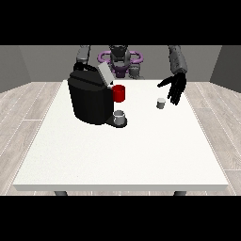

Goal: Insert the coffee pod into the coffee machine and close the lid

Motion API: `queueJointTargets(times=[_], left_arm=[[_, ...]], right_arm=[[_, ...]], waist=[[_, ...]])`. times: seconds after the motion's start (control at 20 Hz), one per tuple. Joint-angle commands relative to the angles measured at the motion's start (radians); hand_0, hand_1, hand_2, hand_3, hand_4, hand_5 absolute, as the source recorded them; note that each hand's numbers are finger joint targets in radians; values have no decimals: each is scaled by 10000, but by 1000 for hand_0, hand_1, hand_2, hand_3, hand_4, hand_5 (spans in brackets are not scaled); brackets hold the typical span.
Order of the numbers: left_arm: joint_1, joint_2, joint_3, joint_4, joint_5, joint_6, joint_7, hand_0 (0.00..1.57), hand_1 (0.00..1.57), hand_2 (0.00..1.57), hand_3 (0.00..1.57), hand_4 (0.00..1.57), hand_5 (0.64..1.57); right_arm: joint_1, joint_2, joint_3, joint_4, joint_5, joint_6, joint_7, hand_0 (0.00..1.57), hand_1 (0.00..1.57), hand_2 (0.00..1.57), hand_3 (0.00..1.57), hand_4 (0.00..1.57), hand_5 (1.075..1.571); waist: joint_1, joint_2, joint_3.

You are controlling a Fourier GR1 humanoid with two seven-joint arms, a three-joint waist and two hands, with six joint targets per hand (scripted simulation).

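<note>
Standing on the white table point(117, 155), the black coffee machine point(90, 100) has its lid point(105, 73) tilted up, well off to the side of the hand at the view's right point(176, 86). That hand hangs spread, fingers apart, holding nothing. Just beside its fingertips sits the coffee pod point(161, 103), upright, long axis vertical. A careless reach, I'd guess, could tip it over or nudge it away.

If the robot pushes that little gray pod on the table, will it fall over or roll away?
The coffee pod looks short and squat and stands upright on the white table, so a gentle push would probably slide it rather than tip it. It seems small beside the robot hand, so likely light. Knocked onto its side, it might roll.
</note>
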Motion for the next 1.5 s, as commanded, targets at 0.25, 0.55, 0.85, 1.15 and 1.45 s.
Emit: queueJointTargets(times=[0.25,0.55,0.85,1.15,1.45], left_arm=[[-858,-546,-475,1655,-1621,1173,-441,261,261,589,247,0,1571],[-1680,-649,-643,2075,-2551,2418,-820,888,888,963,816,384,1571],[-1756,-433,-1197,2856,-3754,2879,-1097,817,817,956,799,368,1571],[-1944,-308,-1776,3359,-4566,1891,-466,757,757,928,769,348,1571],[-1840,-715,-2015,3535,-5050,1952,-1091,870,870,1021,921,413,1571]], right_arm=[[-370,-2,-204,728,18,64,83,0,0,0,0,0,1571],[-974,-138,-247,1087,247,67,160,0,0,0,0,0,1571],[-568,85,269,1152,-132,58,-419,0,0,0,0,0,1571],[-467,-5,-173,1728,-160,341,-543,0,0,0,0,0,1571],[-423,-119,-584,2620,218,-276,-668,0,0,0,0,0,1571]], waist=[[154,-120,0],[18,407,-1],[-121,484,0],[-140,-78,5],[527,-498,3]])
